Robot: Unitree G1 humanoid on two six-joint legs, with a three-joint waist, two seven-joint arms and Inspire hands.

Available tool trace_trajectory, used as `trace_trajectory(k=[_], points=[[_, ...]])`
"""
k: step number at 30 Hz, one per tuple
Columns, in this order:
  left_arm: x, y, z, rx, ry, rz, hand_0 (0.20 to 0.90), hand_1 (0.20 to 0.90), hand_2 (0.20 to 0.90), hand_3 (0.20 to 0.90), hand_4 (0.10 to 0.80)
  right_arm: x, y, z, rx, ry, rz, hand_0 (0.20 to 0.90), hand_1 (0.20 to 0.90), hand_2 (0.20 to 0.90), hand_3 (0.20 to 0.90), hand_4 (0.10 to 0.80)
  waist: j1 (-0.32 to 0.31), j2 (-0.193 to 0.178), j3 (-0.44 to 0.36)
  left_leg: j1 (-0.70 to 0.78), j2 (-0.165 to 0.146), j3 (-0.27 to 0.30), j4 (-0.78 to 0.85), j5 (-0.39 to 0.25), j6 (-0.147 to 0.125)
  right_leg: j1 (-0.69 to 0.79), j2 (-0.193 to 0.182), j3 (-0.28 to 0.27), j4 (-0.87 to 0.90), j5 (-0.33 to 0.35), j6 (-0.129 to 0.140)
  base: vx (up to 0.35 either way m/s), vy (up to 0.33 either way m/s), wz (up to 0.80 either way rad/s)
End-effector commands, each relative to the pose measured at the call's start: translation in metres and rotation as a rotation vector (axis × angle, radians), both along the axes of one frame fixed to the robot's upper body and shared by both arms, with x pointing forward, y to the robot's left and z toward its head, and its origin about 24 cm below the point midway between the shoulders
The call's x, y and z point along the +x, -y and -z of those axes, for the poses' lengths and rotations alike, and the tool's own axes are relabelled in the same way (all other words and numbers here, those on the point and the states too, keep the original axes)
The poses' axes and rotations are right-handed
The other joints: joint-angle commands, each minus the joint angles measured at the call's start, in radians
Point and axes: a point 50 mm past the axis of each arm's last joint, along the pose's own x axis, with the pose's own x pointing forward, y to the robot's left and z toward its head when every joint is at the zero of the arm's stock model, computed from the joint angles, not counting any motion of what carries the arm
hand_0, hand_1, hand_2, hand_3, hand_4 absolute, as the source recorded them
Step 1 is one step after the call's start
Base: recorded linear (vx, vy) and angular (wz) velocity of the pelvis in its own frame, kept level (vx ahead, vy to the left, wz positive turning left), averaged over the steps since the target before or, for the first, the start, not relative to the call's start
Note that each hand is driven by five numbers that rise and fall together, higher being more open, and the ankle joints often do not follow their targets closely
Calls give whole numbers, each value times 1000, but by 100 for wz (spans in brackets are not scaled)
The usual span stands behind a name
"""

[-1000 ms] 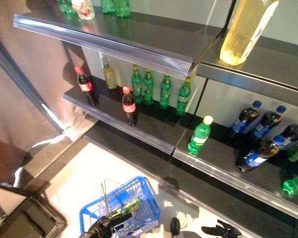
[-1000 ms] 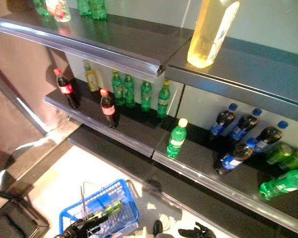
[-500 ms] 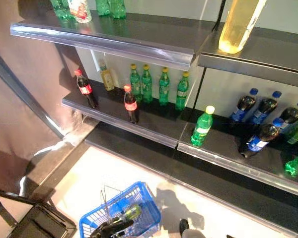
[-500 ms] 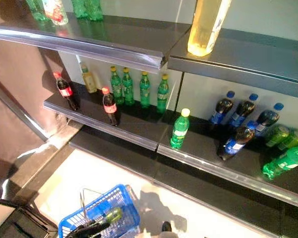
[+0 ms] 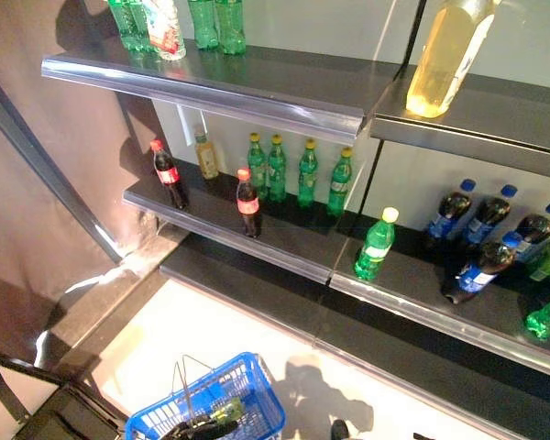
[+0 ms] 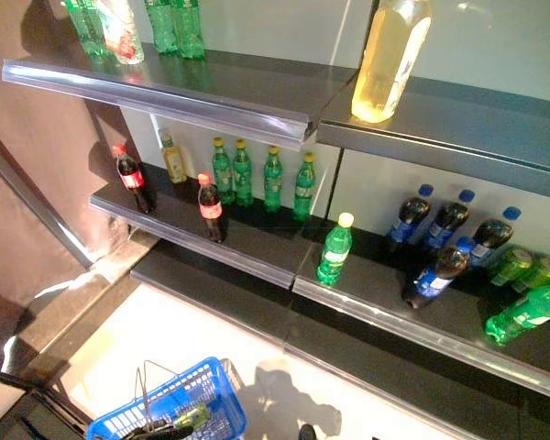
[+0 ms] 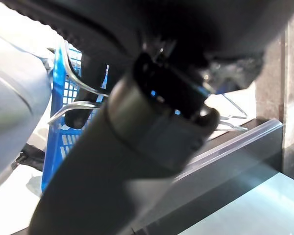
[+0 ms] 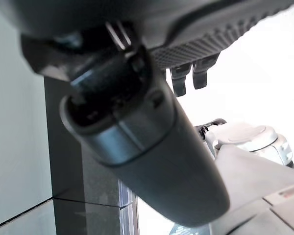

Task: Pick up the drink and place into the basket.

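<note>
A blue wire-handled basket (image 5: 247, 390) hangs low over the pale floor, at the bottom of both eye views. A green drink bottle (image 5: 227, 410) lies inside it. My left hand (image 5: 191, 427) is at the basket's rim, and in the left wrist view a dark finger (image 7: 90, 88) curls round the wire handle (image 7: 73, 105) above the blue mesh (image 7: 61, 142). My right hand (image 8: 186, 73) appears only in its own wrist view. Its fingers hang relaxed and hold nothing.
A dark three-tier shelf (image 5: 257, 234) fills the wall ahead. Two cola bottles (image 5: 248, 202) and a row of green bottles (image 5: 307, 171) stand on the middle tier, with a lone green bottle (image 5: 375, 244) and blue-capped dark bottles (image 5: 481, 266) to the right. A tall yellow bottle (image 5: 445, 55) stands on top.
The camera has tilted up, so the shelves and basket sit lower in view. The basket still hangs from my left hand with the green bottle inside.
</note>
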Motion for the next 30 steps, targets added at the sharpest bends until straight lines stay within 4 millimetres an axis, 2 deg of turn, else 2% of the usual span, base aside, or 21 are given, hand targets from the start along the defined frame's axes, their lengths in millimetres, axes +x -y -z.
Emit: trace_trajectory(k=[1,5,7,10,12,15,19,23,27,30], points=[[71,-20,-30,93,312,7,300,300,300,200,100,24,5,-5,-18,41,-25,900,900,900,900,800,9,14,61,-96,-1,-14,5,19,16,-36,-56,-4,59,-20,44,-241,7,-7],[110,-12,-46,97,435,-17,300,300,300,200,100,59,0,-12,-23,130,-32,900,900,900,900,800,21,17,145,-209,14,-19,5,55,7,-135,-53,-14,54,3,37,-308,-38,2],[122,-10,-52,94,477,-29,300,300,300,200,100,71,1,-17,-38,165,-32,900,900,900,900,800,20,23,187,-252,8,-26,5,71,9,-176,-48,-13,64,4,32,-198,-14,7],[128,-8,-56,91,507,-30,300,300,300,200,100,79,4,-21,-51,197,-31,900,900,900,900,800,22,28,218,-285,2,-36,5,86,11,-204,-46,-9,75,3,28,-158,6,2],[143,-4,-65,84,563,-29,300,300,300,200,100,99,12,-31,-80,267,-23,900,900,900,900,800,24,34,274,-372,-5,-56,72,98,9,-285,-49,0,140,-6,17,-324,-3,-2],[159,-4,-76,82,620,-31,300,300,300,200,100,118,17,-43,-97,349,-2,900,900,900,900,800,24,31,319,-495,-16,-79,236,64,8,-392,-66,-9,271,-39,8,-285,-33,-2],[164,-8,-81,94,638,-37,300,300,300,200,100,129,20,-50,-96,409,18,900,900,900,900,800,26,21,340,-587,-22,-101,385,14,16,-480,-80,1,398,-79,5,-145,-38,-2],[169,-11,-86,102,654,-20,300,300,300,200,100,144,21,-61,-93,516,40,900,900,900,900,800,27,17,352,-668,-22,-120,513,-48,25,-560,-73,27,519,-126,-6,-86,-67,4],[168,-8,-85,102,654,-7,300,300,300,200,100,161,18,-74,-69,676,73,900,900,900,900,800,23,23,348,-661,-26,-126,517,-58,30,-566,-63,40,535,-133,-5,12,-26,-10],[169,-10,-87,114,655,2,300,300,300,200,100,183,12,-94,-36,831,34,900,900,900,900,800,17,21,352,-654,-27,-126,515,-58,32,-565,-64,38,533,-128,-6,5,-9,-2]])
